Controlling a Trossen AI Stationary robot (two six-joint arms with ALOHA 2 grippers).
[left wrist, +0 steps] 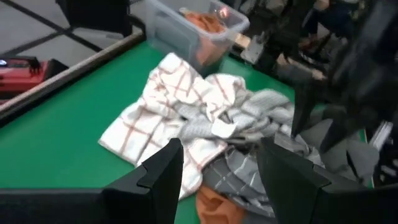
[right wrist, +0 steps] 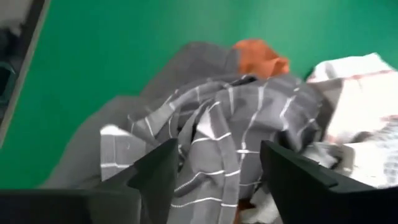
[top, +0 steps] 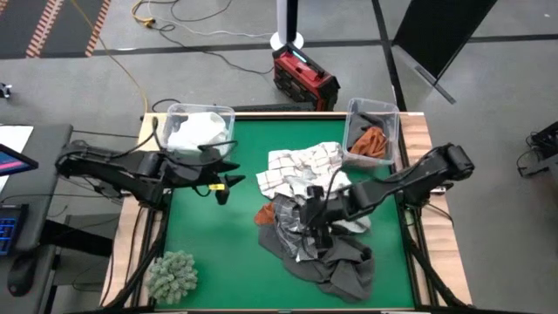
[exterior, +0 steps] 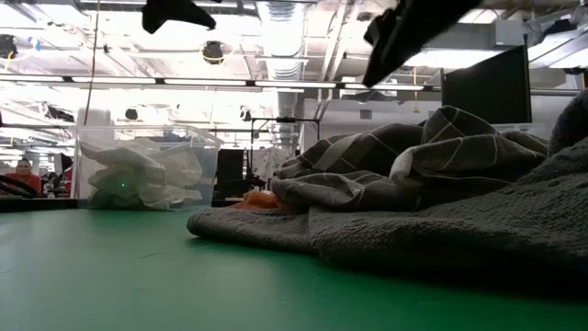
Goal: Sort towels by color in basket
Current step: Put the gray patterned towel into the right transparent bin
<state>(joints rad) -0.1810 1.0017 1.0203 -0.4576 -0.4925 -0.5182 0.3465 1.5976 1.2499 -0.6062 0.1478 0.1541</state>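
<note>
A heap of towels lies on the green table right of centre: a white grid-checked one point(top: 301, 167), a grey checked one point(right wrist: 230, 137), a dark grey one point(top: 344, 269) and a rust-orange one point(top: 265, 214) at its left edge. My right gripper point(right wrist: 217, 152) hangs open just above the grey checked towel point(top: 301, 240), fingers slanting down, clear of the heap in the low view. My left gripper point(top: 222, 187) stands open over bare table left of the heap, with nothing between its fingers point(left wrist: 168, 165).
A clear bin point(top: 228, 113) at the far left holds white towels. A second clear bin point(top: 394, 118) at the far right holds rust-orange ones. A fuzzy grey-green clump point(top: 172, 275) sits at the near left corner. Bare green table lies between it and the heap.
</note>
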